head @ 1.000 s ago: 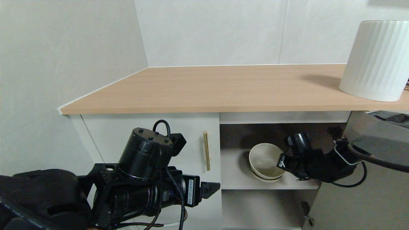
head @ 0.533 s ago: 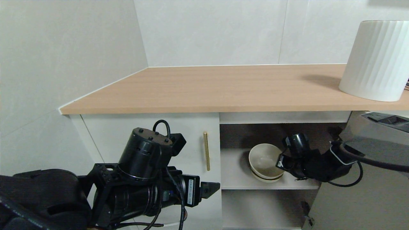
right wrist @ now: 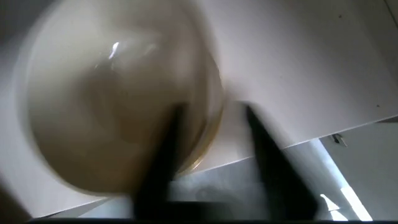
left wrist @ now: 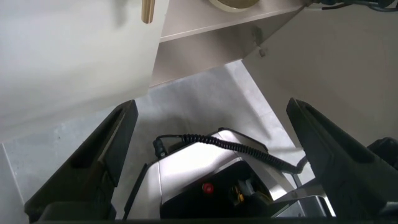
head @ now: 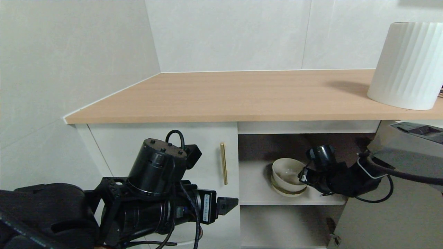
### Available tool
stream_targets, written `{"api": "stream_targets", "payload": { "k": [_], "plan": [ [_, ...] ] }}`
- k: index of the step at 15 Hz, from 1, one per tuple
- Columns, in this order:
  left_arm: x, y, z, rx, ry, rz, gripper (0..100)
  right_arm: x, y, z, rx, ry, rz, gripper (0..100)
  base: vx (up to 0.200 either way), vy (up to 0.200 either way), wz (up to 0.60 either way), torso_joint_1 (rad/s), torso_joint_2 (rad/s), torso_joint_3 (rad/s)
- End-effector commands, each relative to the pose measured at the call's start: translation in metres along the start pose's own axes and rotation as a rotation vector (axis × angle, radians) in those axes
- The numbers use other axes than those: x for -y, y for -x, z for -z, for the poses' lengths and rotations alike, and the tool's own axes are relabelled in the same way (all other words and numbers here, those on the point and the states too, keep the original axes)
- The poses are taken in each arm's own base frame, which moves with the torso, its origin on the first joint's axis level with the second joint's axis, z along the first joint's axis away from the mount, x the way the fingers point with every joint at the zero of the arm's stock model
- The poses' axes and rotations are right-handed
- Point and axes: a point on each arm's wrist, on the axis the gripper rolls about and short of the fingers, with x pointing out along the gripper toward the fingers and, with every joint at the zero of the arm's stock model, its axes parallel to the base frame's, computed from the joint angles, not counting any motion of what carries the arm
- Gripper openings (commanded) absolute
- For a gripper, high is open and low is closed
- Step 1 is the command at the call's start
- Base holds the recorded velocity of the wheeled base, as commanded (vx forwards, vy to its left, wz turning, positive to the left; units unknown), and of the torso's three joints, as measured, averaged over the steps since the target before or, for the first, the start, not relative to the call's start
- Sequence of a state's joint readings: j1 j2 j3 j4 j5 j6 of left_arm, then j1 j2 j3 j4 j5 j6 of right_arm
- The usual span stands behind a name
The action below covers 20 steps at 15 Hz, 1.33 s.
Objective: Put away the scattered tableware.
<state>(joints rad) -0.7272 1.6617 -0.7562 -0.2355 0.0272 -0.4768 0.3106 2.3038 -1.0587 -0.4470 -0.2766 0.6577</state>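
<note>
Placing step, near done by my read. Bowl (head: 289, 174) sits upright on the cabinet shelf (head: 252, 193). Right pincer (right wrist: 212, 115) looks spread, astride the rim. Left pincer (left wrist: 212, 106) spread, empty. Next I'd back the right arm straight out, clear of the rim.

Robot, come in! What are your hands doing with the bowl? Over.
Left hand open, empty, low outside the cabinet. Right hand at the rim of the bowl, bowl on the shelf. Door open.
</note>
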Motion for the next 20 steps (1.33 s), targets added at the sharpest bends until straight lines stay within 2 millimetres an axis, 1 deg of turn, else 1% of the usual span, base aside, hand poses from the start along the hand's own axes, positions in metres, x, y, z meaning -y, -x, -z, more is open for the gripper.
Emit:
{"api": "stream_targets", "payload": {
  "k": [1, 7, 9, 10, 11, 12, 13, 14, 15, 16, 17, 18, 19, 20],
  "plan": [
    [0.000, 0.000, 0.000, 0.001, 0.000, 0.000, 100, 0.000, 0.000, 0.000, 0.000, 0.000, -0.001, 100, 0.000, 0.000, 0.00, 0.000, 0.00, 0.000],
    [0.000, 0.002, -0.002, 0.012, 0.002, -0.001, 100, -0.001, 0.006, 0.000, -0.002, 0.004, -0.005, 100, 0.000, 0.000, 0.00, 0.000, 0.00, 0.000],
    [-0.004, 0.013, -0.007, 0.045, 0.015, -0.003, 100, 0.001, 0.023, -0.004, 0.003, 0.010, -0.016, 100, 0.000, 0.000, 0.00, 0.000, 0.00, 0.000],
    [-0.009, 0.021, -0.008, 0.065, 0.028, -0.011, 100, 0.000, 0.038, -0.004, 0.001, 0.041, -0.029, 100, 0.000, 0.000, 0.00, 0.000, 0.00, 0.000],
    [-0.019, 0.035, -0.007, 0.093, 0.046, -0.022, 100, 0.001, 0.067, -0.005, -0.025, 0.103, -0.029, 100, 0.000, 0.000, 0.00, 0.000, 0.00, 0.000],
    [-0.025, 0.044, -0.009, 0.119, 0.061, -0.035, 100, 0.000, 0.090, -0.005, -0.049, 0.129, -0.039, 100, 0.000, 0.000, 0.00, 0.000, 0.00, 0.000],
    [-0.029, 0.052, -0.008, 0.138, 0.070, -0.042, 100, 0.001, 0.113, -0.005, -0.071, 0.146, -0.067, 100, 0.000, 0.000, 0.00, 0.000, 0.00, 0.000],
    [-0.033, 0.065, -0.004, 0.163, 0.075, -0.045, 100, 0.003, 0.145, -0.003, -0.087, 0.194, -0.116, 100, 0.000, 0.000, 0.00, 0.000, 0.00, 0.000],
    [-0.034, 0.074, -0.001, 0.180, 0.074, -0.041, 100, 0.007, 0.166, -0.003, -0.086, 0.228, -0.159, 100, 0.000, 0.000, 0.00, 0.000, 0.00, 0.000],
    [-0.036, 0.083, 0.004, 0.197, 0.075, -0.039, 100, 0.013, 0.182, -0.003, -0.080, 0.244, -0.193, 100, 0.000, 0.000, 0.00, 0.000, 0.00, 0.000],
    [-0.040, 0.088, 0.009, 0.198, 0.079, -0.048, 100, 0.019, 0.194, -0.001, -0.075, 0.249, -0.207, 100, 0.000, 0.000, 0.00, 0.000, 0.00, 0.000],
    [-0.048, 0.095, 0.015, 0.212, 0.087, -0.071, 100, 0.030, 0.215, 0.003, -0.062, 0.269, -0.224, 100, 0.000, 0.000, 0.00, 0.000, 0.00, 0.000],
    [-0.051, 0.100, 0.017, 0.226, 0.093, -0.080, 100, 0.040, 0.230, 0.007, -0.064, 0.311, -0.230, 100, 0.000, 0.000, 0.00, 0.000, 0.00, 0.000],
    [-0.055, 0.106, 0.017, 0.251, 0.107, -0.094, 100, 0.046, 0.251, 0.012, -0.074, 0.358, -0.254, 100, 0.000, 0.000, 0.00, 0.000, 0.00, 0.000]
  ]
}}
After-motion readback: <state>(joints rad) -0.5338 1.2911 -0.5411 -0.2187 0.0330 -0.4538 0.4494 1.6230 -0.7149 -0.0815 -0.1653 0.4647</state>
